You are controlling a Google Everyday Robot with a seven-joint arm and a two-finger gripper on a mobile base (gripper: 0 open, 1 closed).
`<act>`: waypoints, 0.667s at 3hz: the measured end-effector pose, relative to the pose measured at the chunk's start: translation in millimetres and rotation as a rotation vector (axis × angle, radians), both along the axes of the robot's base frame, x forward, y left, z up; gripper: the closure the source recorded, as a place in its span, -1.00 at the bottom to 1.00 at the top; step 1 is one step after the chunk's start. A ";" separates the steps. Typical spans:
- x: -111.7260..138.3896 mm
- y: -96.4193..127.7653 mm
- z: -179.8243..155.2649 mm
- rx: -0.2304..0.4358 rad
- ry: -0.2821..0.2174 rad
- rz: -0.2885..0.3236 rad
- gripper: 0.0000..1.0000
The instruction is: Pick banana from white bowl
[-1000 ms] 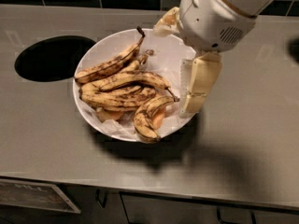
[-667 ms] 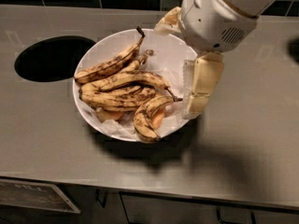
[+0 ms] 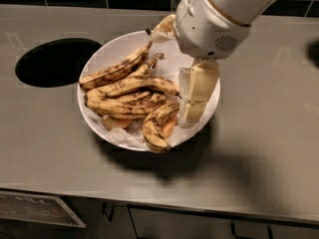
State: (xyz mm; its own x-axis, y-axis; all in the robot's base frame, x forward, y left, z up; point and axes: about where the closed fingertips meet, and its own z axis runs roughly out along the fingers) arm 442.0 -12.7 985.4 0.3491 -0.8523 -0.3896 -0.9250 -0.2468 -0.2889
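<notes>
1 wide glossy white ceramic bowl (image 3: pixel 102 59) is sitting on 1 grey counter (image 3: pixel 259 148). Lying in it: 3 long yellow brown-speckled bananas (image 3: pixel 132 86), poss. a 4th half-hidden, plus 1 short curved banana (image 3: pixel 155 126). 2 pale orange fruit pieces (image 3: pixel 115 122) are peeking out underneath. 1 dark round hole (image 3: pixel 55 61) is showing in the countertop. 1 cream-and-white robot gripper (image 3: pixel 197 96) is hanging over the bowl's right side.

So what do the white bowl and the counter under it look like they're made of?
The white bowl looks like glazed ceramic: smooth, glossy, softly reflecting light, though hard plastic is possible. The counter seems brushed metal or grey laminate, matte with a dull sheen. The gripper, cream and plastic-looking, hangs over the bowl's right side in view.
</notes>
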 end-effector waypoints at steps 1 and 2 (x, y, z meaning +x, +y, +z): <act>4.4 25.6 -13.0 0.018 0.041 0.084 -0.88; 7.5 41.5 -23.2 0.032 0.071 0.134 -0.78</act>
